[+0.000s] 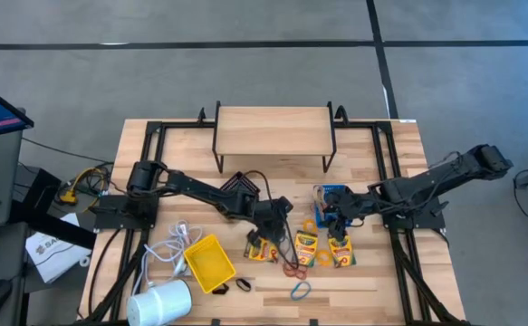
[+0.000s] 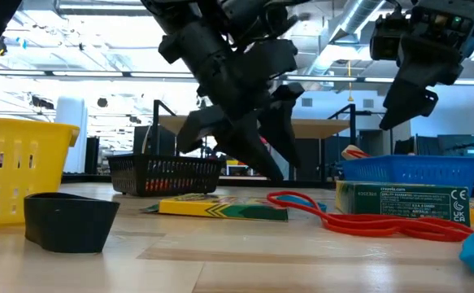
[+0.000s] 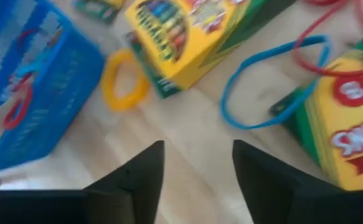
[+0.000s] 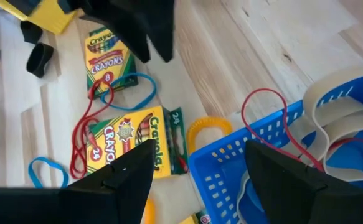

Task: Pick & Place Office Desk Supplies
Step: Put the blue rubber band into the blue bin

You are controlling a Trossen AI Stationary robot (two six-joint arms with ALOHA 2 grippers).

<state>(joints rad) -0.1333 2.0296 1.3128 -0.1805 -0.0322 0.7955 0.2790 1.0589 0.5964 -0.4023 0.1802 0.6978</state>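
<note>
Three yellow-and-green crayon boxes (image 1: 262, 246) (image 1: 306, 247) (image 1: 340, 252) lie flat on the wooden table near its front middle. Around them lie loose rubber bands: a red one (image 4: 84, 137), a blue one (image 3: 268, 81) and a yellow ring (image 3: 124, 79). Another blue band (image 1: 300, 291) and a dark clip (image 1: 243, 283) lie nearer the front edge. My left gripper (image 3: 197, 162) hovers open over bare wood between the boxes and the blue bin (image 1: 331, 199), with nothing between its fingers. My right gripper (image 4: 197, 168) hangs open above the blue bin's near wall (image 4: 274, 155). The bin holds bands.
A black bin (image 1: 239, 186) stands behind the left gripper and a yellow bin (image 1: 209, 263) at the front left. A white cylinder (image 1: 159, 303) and white cable (image 1: 177, 244) lie at the front left. A wooden riser (image 1: 273, 131) stands at the back.
</note>
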